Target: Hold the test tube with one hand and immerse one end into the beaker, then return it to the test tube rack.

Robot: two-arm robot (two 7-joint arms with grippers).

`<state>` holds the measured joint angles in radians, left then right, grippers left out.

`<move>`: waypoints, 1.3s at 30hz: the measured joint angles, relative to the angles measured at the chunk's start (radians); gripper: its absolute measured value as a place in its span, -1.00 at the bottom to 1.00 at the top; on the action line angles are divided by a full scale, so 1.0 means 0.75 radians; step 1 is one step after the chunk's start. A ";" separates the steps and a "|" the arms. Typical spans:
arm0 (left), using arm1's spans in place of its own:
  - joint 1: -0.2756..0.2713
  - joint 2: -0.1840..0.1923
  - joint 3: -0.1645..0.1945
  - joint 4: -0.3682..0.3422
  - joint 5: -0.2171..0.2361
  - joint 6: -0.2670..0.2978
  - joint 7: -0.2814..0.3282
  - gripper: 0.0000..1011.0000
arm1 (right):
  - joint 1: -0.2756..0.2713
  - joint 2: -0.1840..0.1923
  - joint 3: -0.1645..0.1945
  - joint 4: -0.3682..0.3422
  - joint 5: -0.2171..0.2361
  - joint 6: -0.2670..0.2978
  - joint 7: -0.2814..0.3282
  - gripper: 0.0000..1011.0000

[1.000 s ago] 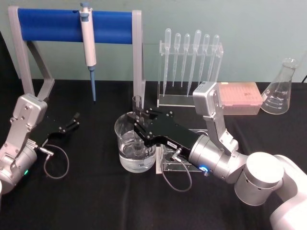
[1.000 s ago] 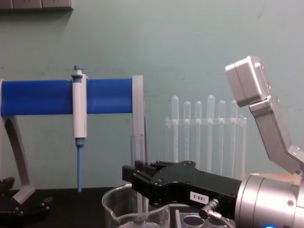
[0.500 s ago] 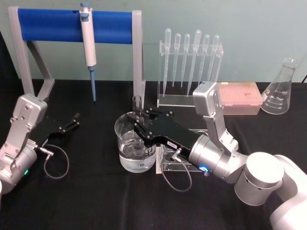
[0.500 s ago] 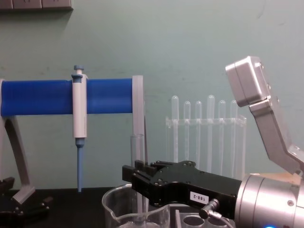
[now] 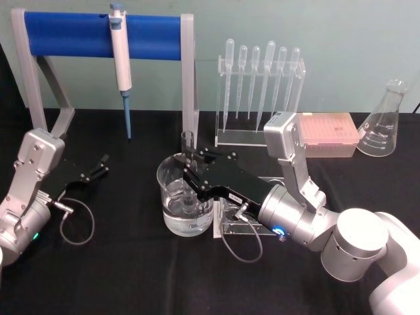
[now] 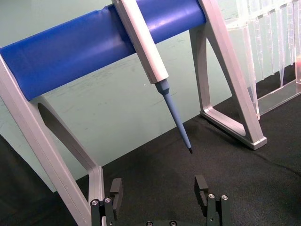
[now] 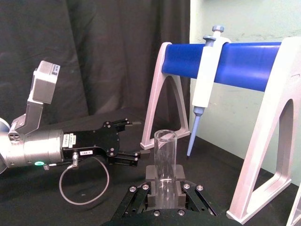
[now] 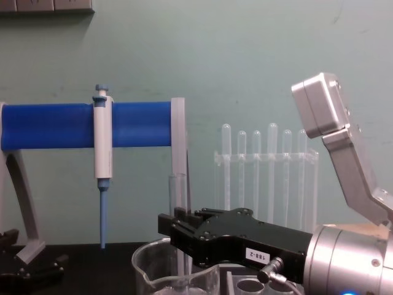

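"Where's the test tube (image 5: 188, 143) at the moment?"

"Upright in the right pincer (image 5: 189, 165). Its flat jaws are closed on the glass a little below the open rim. The lower end hangs inside the beaker (image 5: 162, 176), toward the far rim. I can't tell from here whether the rounded tip is under the water."

"What worries you?"

"Glass on glass. The tube stands close to the beaker wall, so a sideways pull before it's lifted above the rim would knock it. That could tip the beaker and spill the water. Flat jaws on a smooth round tube are another risk, because a jolt could let it slide down."

"And the way back?"

"The test tube rack (image 5: 226, 222) sits just beside the beaker, under the right arm's wrist. It's a short trip, but cramped. The arm's own cable (image 5: 241, 244) loops down by the rack's front and might snag."

"Any room behind?"

"It's tight. The grey stand post (image 5: 189, 79) rises right behind the tube. The pipettor (image 5: 120, 56) hangs further left, and the pipettes (image 5: 259, 79) stand behind the rack. Straight up looks like the free direction."

"The other arm?"

"The left pincer (image 5: 100, 167) is parked well apart on the left, jaws wide, holding nothing. Between it and the beaker the bench (image 5: 131, 262) is bare black, and there's room along the near edge too."
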<state>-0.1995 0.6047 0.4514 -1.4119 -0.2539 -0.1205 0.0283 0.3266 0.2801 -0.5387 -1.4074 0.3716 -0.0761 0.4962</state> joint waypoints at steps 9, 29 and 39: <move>0.000 0.000 0.000 0.000 0.000 0.000 0.000 0.98 | 0.000 0.000 0.000 0.000 0.000 0.000 0.000 -0.55; 0.000 0.000 0.000 0.000 0.000 0.000 0.000 0.98 | 0.000 0.000 0.000 0.000 0.000 0.000 0.000 -0.55; 0.000 0.000 0.000 0.000 0.000 0.000 0.000 0.98 | 0.000 0.000 0.000 0.000 0.000 0.000 0.000 -0.55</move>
<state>-0.1995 0.6047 0.4514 -1.4120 -0.2539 -0.1205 0.0283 0.3266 0.2801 -0.5387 -1.4074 0.3715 -0.0761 0.4962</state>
